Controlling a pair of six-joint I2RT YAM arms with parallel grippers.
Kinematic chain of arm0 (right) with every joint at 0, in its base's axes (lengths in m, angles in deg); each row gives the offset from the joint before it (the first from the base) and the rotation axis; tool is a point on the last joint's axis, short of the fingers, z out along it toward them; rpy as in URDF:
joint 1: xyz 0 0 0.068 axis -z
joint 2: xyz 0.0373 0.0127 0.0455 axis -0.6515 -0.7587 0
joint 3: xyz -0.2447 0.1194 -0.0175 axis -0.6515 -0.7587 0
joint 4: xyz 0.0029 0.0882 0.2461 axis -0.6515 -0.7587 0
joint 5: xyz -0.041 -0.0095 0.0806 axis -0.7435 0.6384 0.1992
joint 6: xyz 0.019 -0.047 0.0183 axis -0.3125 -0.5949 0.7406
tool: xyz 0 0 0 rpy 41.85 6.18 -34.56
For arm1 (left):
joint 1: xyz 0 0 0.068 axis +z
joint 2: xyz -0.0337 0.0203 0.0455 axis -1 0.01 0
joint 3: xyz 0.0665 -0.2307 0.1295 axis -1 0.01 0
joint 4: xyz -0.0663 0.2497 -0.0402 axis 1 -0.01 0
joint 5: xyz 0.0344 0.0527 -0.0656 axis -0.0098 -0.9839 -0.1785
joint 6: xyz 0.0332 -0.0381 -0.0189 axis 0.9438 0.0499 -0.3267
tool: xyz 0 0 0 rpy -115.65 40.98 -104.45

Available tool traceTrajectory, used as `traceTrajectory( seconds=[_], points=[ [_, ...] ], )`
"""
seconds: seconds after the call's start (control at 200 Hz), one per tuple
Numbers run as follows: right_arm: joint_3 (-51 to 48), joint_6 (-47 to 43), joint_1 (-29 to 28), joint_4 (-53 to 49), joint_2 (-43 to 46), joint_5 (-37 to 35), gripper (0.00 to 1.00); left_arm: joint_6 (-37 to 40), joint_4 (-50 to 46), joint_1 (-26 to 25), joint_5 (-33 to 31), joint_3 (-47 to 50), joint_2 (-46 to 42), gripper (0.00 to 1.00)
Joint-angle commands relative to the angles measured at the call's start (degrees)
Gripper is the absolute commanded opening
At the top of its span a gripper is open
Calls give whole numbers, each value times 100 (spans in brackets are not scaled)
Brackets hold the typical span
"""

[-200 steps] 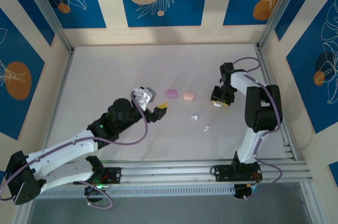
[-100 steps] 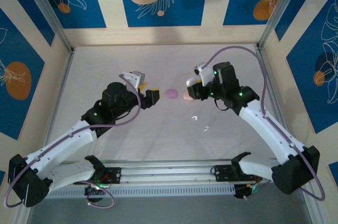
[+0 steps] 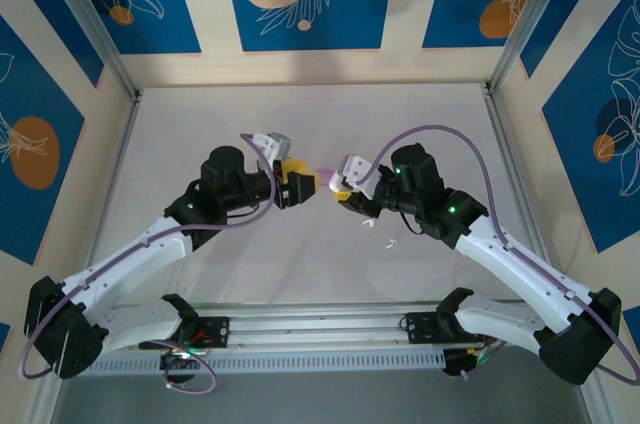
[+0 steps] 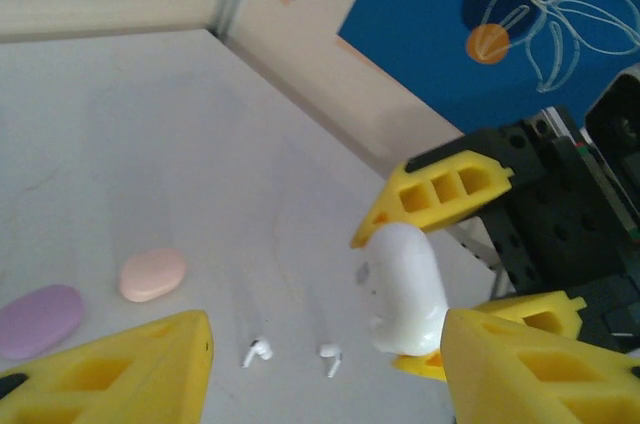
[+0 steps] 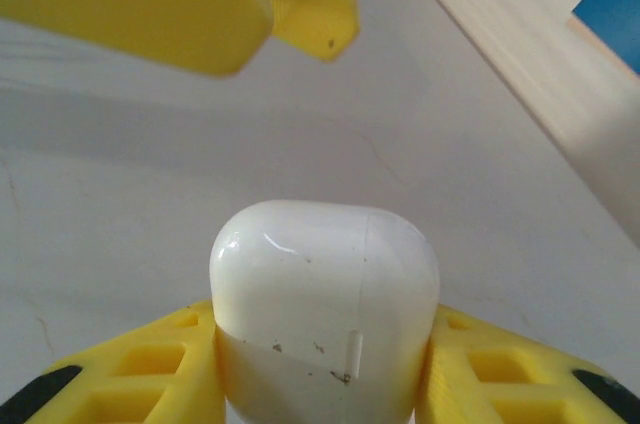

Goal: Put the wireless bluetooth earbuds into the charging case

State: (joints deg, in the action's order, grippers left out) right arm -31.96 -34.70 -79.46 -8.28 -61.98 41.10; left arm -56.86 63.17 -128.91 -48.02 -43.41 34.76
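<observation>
Right gripper [image 3: 342, 192]: I am clamping the white case [image 5: 325, 304] between both yellow fingers, one on each flank. Its rounded end is sticking out past my fingertips. A seam is running across its body and the lid is sitting closed. The shell is showing a few small dark specks near the bottom.

Left gripper [image 3: 300, 184]: my fingers are standing apart with nothing between them. I am facing the right gripper tip to tip over the middle of the table [image 3: 200, 124]. The case is hanging just ahead of my left fingertips, and I cannot tell whether they are touching it.

Earbuds [image 4: 257, 351]: two small white pieces are lying loose on the table, side by side with a gap between them. In the left wrist view they are showing between my open left fingers, below the held case. From above they are lying just on the near side of my right gripper, beside that arm.

A pink case [image 4: 152, 274] and a purple case [image 4: 38, 319] are resting on the table close together, not touching, off to the side of the earbuds.
</observation>
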Motion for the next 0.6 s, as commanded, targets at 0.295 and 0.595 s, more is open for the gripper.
traceTrajectory(
  seconds=[0.295, 0.595],
  points=[
    [-41, -346, -127, 313, 95, -227, 42, -153, 259, -180, 857, -470, 481, 59],
    [-41, -385, -171, 369, 95, -212, 43, -124, 41, -296, 734, -714, 802, 47]
  ],
)
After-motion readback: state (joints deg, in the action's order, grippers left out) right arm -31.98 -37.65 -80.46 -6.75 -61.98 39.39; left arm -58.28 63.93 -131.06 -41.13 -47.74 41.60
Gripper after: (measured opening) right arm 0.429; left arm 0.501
